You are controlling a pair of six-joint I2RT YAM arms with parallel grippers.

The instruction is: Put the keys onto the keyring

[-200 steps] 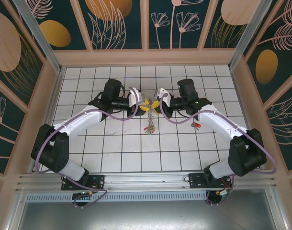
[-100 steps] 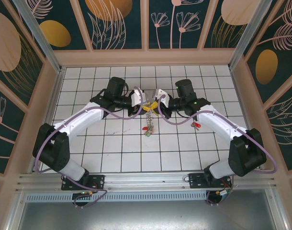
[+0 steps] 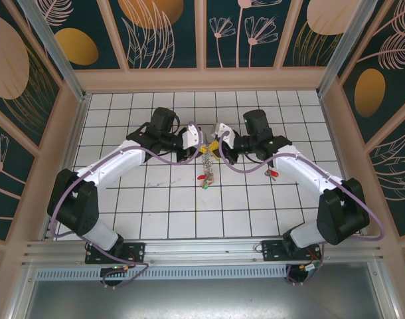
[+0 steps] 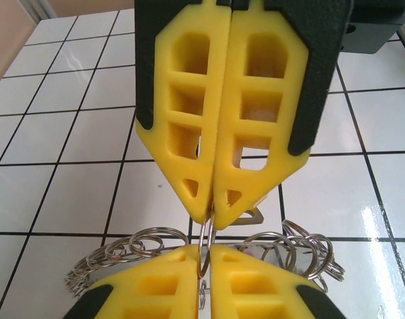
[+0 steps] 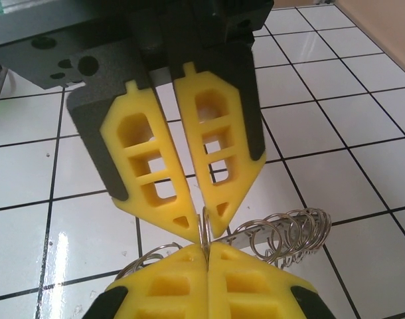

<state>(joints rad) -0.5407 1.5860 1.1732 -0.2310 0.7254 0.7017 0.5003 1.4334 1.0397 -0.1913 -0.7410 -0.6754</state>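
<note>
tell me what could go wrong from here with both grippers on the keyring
1. Only the right gripper pinches one thin loop of the keyring, by its very tips, with the left gripper still slightly open around it; it could slip out, dropping it and the keys at its end.
2. A small red piece, likely a key, lies beside the right arm; the arm might sweep it away.

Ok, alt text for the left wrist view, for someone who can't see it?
Two yellow pincers meet tip to tip, the right pincer at top and the left pincer at bottom, the top one pinching and the bottom one slightly open around one thin loop of the keyring, whose coils trail over white tiles.
</note>
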